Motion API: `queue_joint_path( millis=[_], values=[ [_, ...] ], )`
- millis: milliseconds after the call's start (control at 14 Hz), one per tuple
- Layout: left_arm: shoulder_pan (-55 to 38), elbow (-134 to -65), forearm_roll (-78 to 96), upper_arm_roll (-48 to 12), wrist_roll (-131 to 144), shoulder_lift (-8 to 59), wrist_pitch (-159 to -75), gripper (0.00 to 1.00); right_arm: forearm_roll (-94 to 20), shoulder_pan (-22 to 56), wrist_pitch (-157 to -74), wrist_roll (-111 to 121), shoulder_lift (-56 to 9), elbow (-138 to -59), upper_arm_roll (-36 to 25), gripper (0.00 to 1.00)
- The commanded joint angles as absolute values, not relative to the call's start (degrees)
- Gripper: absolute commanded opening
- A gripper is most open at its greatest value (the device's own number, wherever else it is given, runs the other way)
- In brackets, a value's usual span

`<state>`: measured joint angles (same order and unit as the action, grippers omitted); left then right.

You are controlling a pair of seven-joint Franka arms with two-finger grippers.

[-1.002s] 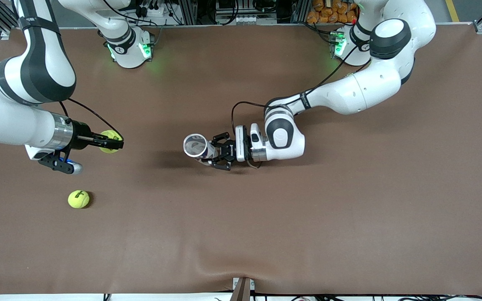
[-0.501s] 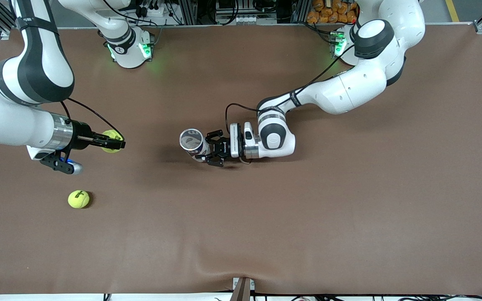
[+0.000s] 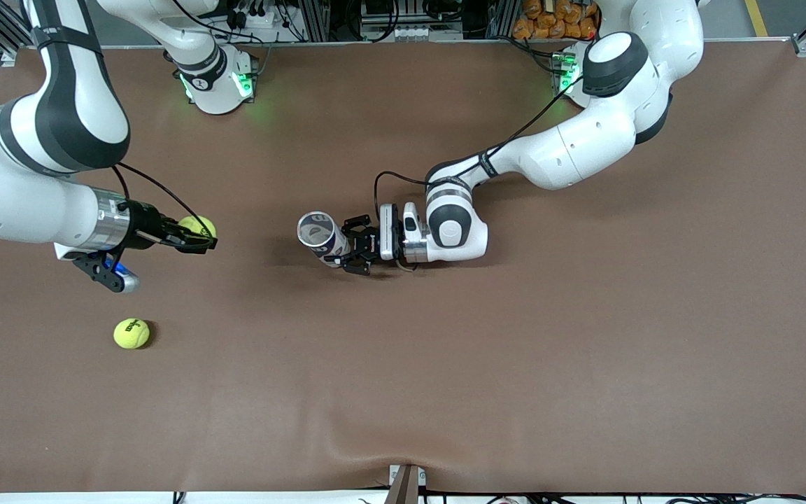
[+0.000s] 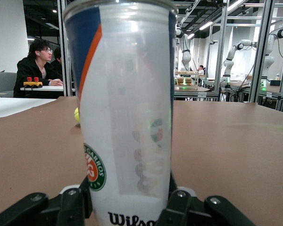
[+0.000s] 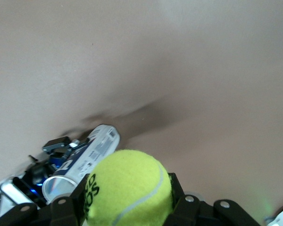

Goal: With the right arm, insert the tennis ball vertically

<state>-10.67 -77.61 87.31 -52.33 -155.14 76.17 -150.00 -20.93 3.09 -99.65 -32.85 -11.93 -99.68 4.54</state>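
My right gripper is shut on a yellow tennis ball, up over the table toward the right arm's end. In the right wrist view the ball fills the space between the black fingers. A clear tennis-ball can with blue, orange and white print stands upright with its open mouth up, near the table's middle. My left gripper is shut on its lower part. In the left wrist view the can rises between the fingers. The right wrist view shows the can some way off.
A second tennis ball lies on the brown mat, nearer the front camera than my right gripper. The mat has a raised fold by its front edge. Both arm bases stand at the table's back edge.
The left arm has carried the can a little toward the right arm's end and away from the front camera. The right gripper, with its ball, has shifted slightly toward the can.
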Motion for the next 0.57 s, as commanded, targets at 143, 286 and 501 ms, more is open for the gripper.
queue_joint_path(
  millis=[143, 286, 501],
  values=[
    [-13.2, -75.2, 90.2, -50.6, -156.7, 75.8, -149.4, 0.58, -25.9, 9.0, -100.5, -45.3, -12.6, -99.1, 4.4, 0.0],
    [-13.1, -75.2, 90.2, -50.1, -156.8, 75.8, -149.2, 0.59, -26.0, 10.2, -101.5, -50.1, -13.2, -99.3, 4.4, 0.0],
    [-13.0, -75.4, 90.2, -49.7, -156.8, 75.8, -149.0, 0.59, -26.9, 13.0, -104.0, -58.9, -14.5, -99.4, 4.4, 0.0]
  ],
)
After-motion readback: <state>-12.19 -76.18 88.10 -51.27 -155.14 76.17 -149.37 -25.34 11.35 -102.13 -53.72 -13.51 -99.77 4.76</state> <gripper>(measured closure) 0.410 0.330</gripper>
